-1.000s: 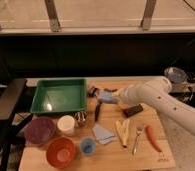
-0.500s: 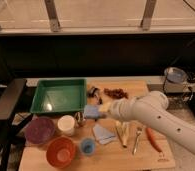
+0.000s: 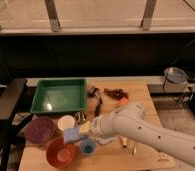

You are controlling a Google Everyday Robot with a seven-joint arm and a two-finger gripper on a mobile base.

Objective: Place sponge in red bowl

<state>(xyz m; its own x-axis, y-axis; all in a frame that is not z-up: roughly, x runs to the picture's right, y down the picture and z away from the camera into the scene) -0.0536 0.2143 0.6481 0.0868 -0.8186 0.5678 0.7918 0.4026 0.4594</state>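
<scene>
My gripper point(image 3: 83, 131) holds the sponge point(image 3: 71, 135) clamped between its fingers, just above the red bowl point(image 3: 60, 153) at its one-o'clock rim; carrying looks done, release remains.

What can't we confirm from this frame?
- Gripper: blurred; grip on the sponge unclear, camera view.
- Whether the sponge is over or touching the red bowl: single angle.
- Items behind the arm: hidden.
- Table's near edge: cut off.
</scene>
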